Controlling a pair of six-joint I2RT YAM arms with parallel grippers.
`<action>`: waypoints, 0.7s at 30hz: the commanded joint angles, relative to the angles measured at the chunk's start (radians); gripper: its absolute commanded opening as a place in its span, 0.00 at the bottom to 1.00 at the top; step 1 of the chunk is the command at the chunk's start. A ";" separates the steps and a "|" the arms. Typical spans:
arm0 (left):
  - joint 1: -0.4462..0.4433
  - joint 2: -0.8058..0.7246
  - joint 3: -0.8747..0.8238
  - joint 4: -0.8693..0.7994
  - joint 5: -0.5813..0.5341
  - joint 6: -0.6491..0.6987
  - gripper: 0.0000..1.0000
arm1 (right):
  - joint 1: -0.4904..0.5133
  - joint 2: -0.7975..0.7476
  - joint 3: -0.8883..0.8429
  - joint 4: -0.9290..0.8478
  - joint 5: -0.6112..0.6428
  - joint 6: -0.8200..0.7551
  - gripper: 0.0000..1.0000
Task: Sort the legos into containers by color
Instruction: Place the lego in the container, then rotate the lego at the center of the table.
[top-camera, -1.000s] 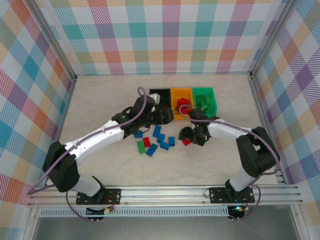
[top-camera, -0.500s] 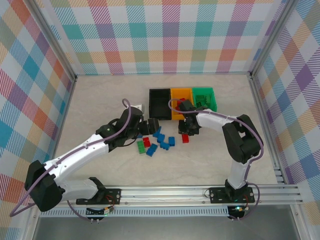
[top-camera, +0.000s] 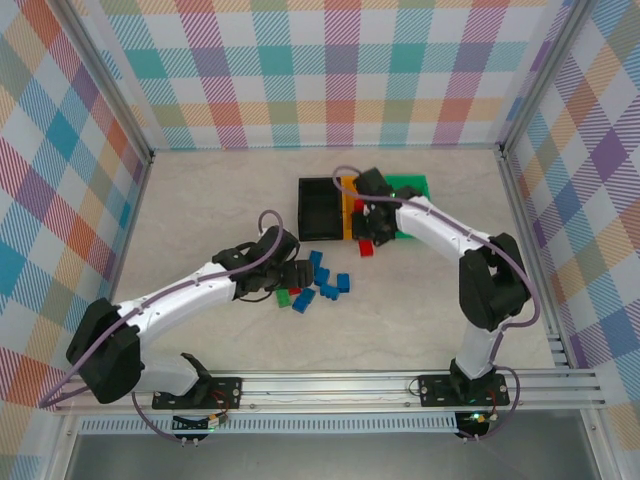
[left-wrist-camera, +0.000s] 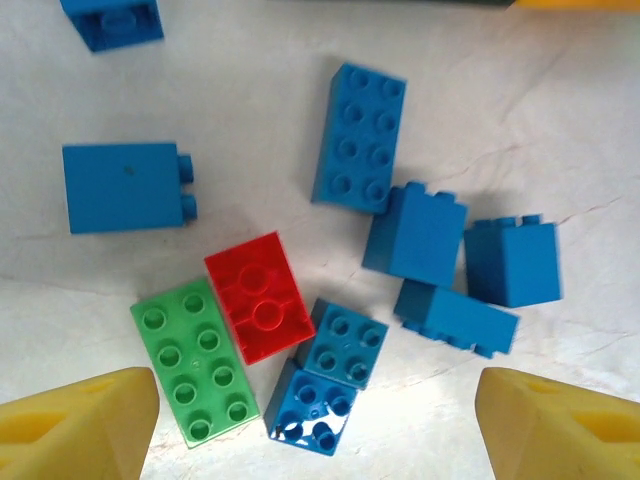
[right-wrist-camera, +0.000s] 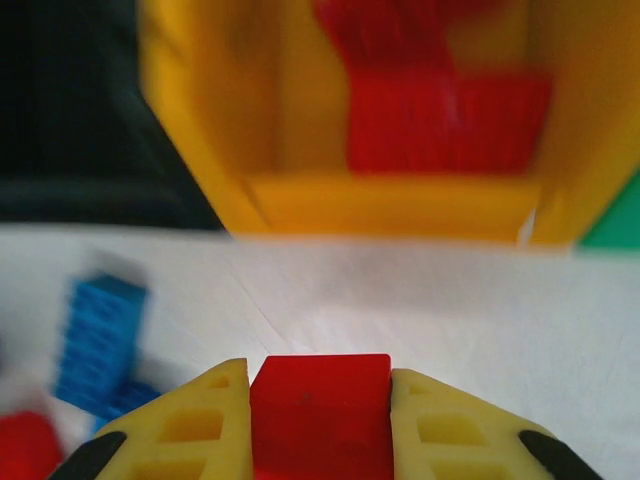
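From above, three joined bins lay at 12 o'clock on the surface (top-camera: 200, 220), running from 9 to 3: black bin (top-camera: 322, 205), orange bin (top-camera: 348, 222), green bin (top-camera: 410, 185). The loose pile (top-camera: 322, 285) of legos lay at 6 o'clock from the black bin, apart from it. The right hand (top-camera: 370, 238) hung at the orange bin's 6 o'clock edge with a held brick (top-camera: 367, 247), red, under it, probably carrying red to where red was kept. The left hand (top-camera: 296, 282) sat at the pile's 9 o'clock side, seemingly placed for the next pick. Neither hand's opening could be read from there. The left wrist view supplied one: the left hand's fingertips (left-wrist-camera: 75, 420) stood wide apart with nothing between them, hovering over a loose red brick (left-wrist-camera: 258, 297) touching a green brick (left-wrist-camera: 195, 360) at its 8 o'clock. Blue bricks (left-wrist-camera: 358, 137) were scattered from 12 to 4. This closeness of colours was still partly visible from above. The right wrist view settled the other: yellow fingers (right-wrist-camera: 190, 425) were clamped on both sides of the held brick. The orange bin stood at 12 o'clock with blurred red pieces (right-wrist-camera: 445, 120) inside. The black bin was at 10 o'clock and a green corner at 3. The brick was not yet over the rim.
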 joint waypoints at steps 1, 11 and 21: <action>0.006 0.033 0.028 -0.062 0.018 0.003 0.83 | -0.047 0.084 0.161 -0.066 0.011 -0.072 0.26; 0.005 0.158 0.081 -0.103 0.057 -0.017 0.83 | -0.081 0.276 0.472 -0.150 -0.027 -0.119 0.62; 0.005 0.255 0.146 -0.148 0.005 -0.002 0.82 | -0.079 -0.019 0.046 0.008 -0.097 -0.094 0.63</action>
